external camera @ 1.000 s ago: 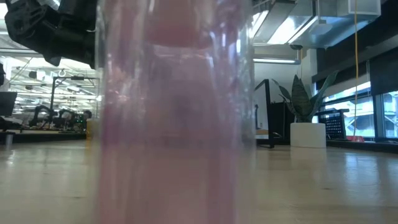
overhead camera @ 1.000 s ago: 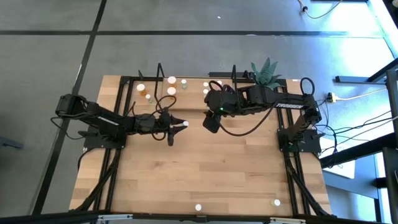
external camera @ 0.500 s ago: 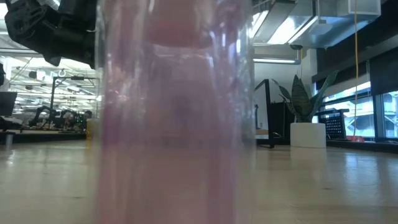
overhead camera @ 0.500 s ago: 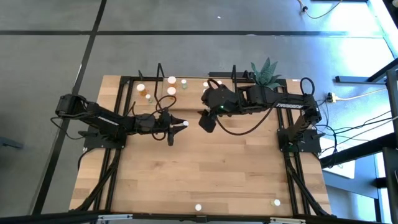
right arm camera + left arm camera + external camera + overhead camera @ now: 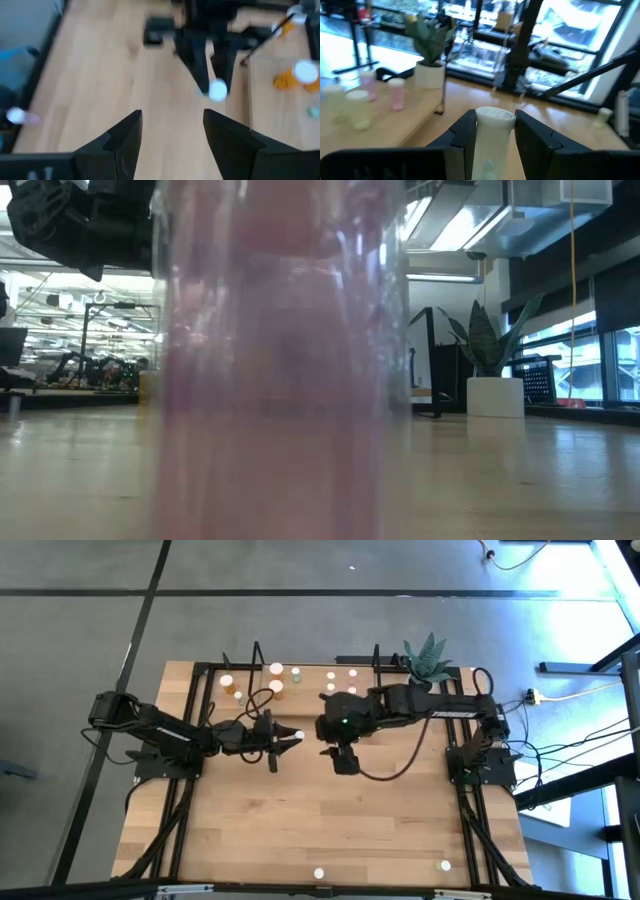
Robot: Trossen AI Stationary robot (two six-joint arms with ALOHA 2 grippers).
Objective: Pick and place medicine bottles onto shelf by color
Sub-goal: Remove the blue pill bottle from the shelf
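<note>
Bottle (image 5: 492, 131), pale-bodied and white-capped, clamped between the fingers of the left gripper (image 5: 285, 737), held above the middle of the table (image 5: 330, 830). Long axis upright, across the fingers, cap pointing up. Body colour hard to call: whitish, perhaps faintly green.

Shelf (image 5: 312, 683) just beyond, along the far edge, so far and slightly left or right of the grip depending on the colour group chosen. Orange bottles (image 5: 275, 688) toward its left part, one green bottle (image 5: 297, 674) near the middle, pink bottles (image 5: 335, 676) toward the right, close to the plant pot (image 5: 430, 75). Probably a handover to the right gripper, then a short carry toward the far side to stand the bottle upright, cap up, without knocking its neighbours.

Right gripper (image 5: 172, 131) just right of the held bottle, fingers apart and empty, pointing back at it; close enough to matter if both arms move together.

Surface: bare light wood, flat. Two more bottles (image 5: 319, 873) well apart at the near edge, one of them, pink, standing right against the low camera and filling most of that view. Room beyond: open workshop with bright windows and ceiling lights.
</note>
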